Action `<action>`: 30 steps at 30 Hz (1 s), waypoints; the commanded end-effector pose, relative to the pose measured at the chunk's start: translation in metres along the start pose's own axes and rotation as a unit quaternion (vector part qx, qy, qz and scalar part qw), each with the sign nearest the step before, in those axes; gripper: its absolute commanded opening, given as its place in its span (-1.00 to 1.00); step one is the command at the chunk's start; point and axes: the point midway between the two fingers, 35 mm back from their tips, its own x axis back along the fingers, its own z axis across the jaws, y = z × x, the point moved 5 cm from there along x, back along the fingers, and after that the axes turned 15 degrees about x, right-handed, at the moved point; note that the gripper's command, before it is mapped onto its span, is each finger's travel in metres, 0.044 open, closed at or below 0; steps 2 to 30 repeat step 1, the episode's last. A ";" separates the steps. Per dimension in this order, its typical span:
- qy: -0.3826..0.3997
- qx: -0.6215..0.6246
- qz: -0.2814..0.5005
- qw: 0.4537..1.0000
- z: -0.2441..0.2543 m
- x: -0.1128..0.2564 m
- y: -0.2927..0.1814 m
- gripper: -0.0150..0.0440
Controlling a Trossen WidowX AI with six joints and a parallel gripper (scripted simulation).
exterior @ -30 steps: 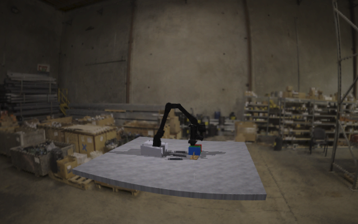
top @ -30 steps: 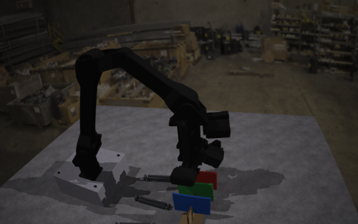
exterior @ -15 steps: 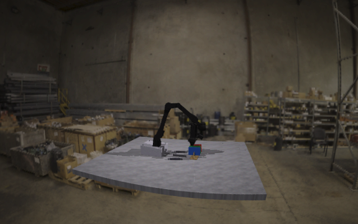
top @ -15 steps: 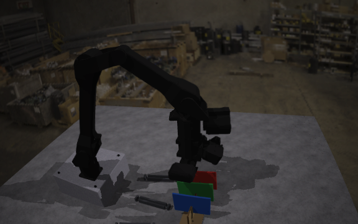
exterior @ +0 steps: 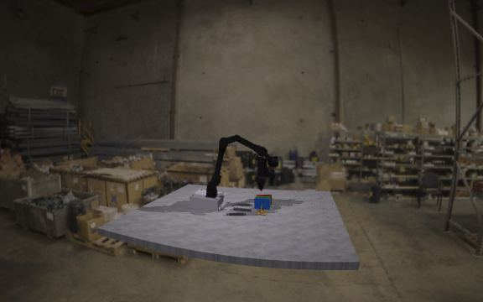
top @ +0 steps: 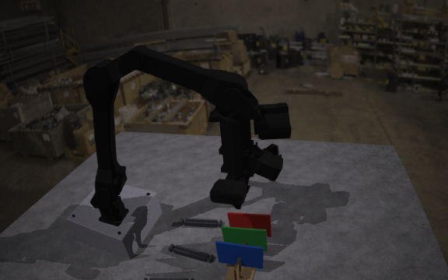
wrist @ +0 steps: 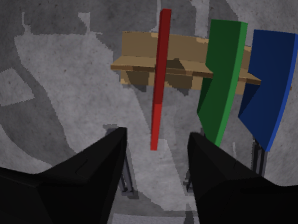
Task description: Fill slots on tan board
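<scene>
In the top view, the black robot arm point(top: 167, 68) point(exterior: 218, 161) rises from a pale grey block point(top: 103, 211) point(exterior: 201, 202) on the grey table point(top: 334, 167) point(exterior: 235, 239), bends over and points its gripper point(top: 238, 206) point(exterior: 261, 189) point(wrist: 157, 137) downward, above and behind the boards; the red board point(top: 254, 224) point(exterior: 269, 195) point(wrist: 160, 75) stands farthest back, the green board point(top: 249, 238) point(exterior: 269, 197) point(wrist: 222, 75) in the middle and the blue board point(top: 239, 254) point(exterior: 262, 203) point(wrist: 272, 80) nearest the camera, all three upright and roughly parallel; part of the tan board point(top: 237, 273) point(exterior: 262, 213) point(wrist: 137, 46) shows below the blue one, cut off by the picture's edge; dark slim holders point(top: 200, 222) point(exterior: 236, 214) point(wrist: 128, 172) lie on the table beside the boards.

In the exterior view, the gripper hangs above the colored boards, well apart from the table; the blue board covers most of the other two; a small red-and-white sign point(exterior: 59, 91) is fixed on the far wall at left, its lettering too blurred to read.

In the wrist view, the fingers stand apart with nothing clamped between them; the red, green and blue boards cross the tan board, the red one seen nearly edge-on, its near end ahead of the gap between the fingertips; whether each notch is fully seated cannot be told; no brand or label can be read on the boards.
</scene>
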 end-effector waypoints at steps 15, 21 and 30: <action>0.001 -0.001 0.000 1.000 0.000 0.002 0.000 0.07; 0.001 -0.001 0.000 1.000 0.000 0.002 0.000 0.07; 0.001 -0.001 0.000 1.000 0.000 0.002 0.000 0.07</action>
